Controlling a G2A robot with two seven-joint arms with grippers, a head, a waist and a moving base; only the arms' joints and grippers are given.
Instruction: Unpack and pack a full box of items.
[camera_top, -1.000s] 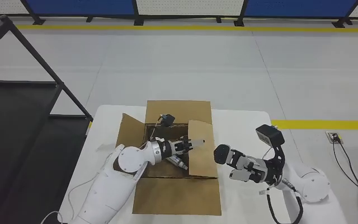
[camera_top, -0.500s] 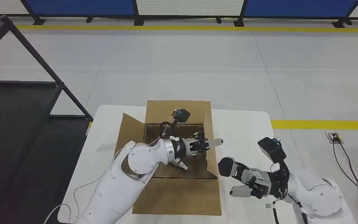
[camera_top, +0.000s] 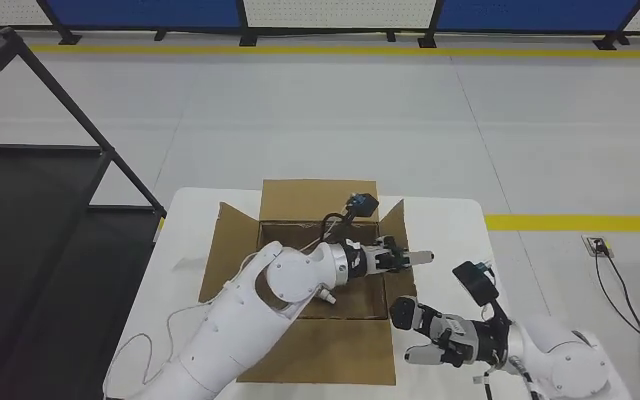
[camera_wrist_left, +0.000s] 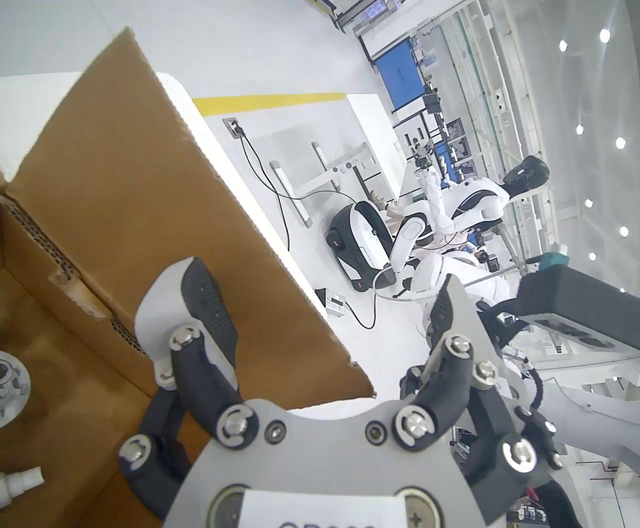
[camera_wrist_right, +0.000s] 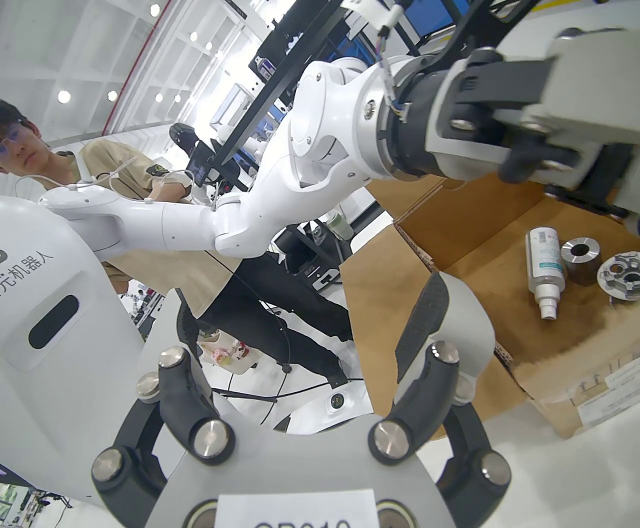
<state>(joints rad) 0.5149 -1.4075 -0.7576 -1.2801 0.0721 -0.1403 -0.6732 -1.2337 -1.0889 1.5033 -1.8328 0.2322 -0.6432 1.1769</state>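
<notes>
Table (camera_top: 440, 215): white, filling the lower half of the top view.
Box (camera_top: 310, 200): open cardboard with its flaps spread, at the table's middle.
Left gripper (camera_top: 405, 257): jaws apart and empty, over the box's right flap, at the centre of the top view.
Right gripper (camera_top: 408, 335): jaws apart and empty, lower right of centre, beside the box's near right corner.
Bottle (camera_wrist_right: 544, 265): white, lying on the box floor.
Metal ring (camera_wrist_right: 580, 257): just beside the bottle.
Toothed disc (camera_wrist_right: 622, 272): next to the ring.

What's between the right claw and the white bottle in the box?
The box's near wall and its folded-out flap, as the right wrist view shows; the bottle lies inside just beyond.
</notes>
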